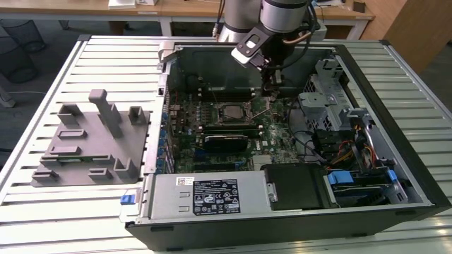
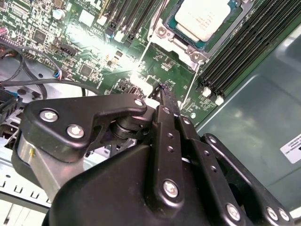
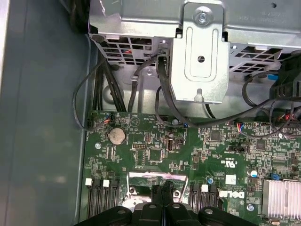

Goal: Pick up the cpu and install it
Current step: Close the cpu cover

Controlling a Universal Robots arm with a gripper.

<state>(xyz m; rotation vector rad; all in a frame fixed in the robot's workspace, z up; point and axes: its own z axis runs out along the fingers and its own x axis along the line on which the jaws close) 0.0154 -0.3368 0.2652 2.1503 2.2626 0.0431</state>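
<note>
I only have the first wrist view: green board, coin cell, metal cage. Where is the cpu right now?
Observer: In the second wrist view the cpu lies in the socket on the board, silver top up.
Operator: Is the gripper holding it?
Observer: No. The gripper is shut on nothing, over the board beside the socket, apart from the cpu.
Operator: Where is the grey tray?
Observer: In the exterior view the grey tray lies on the table outside the computer case, on the exterior view's left.
</note>
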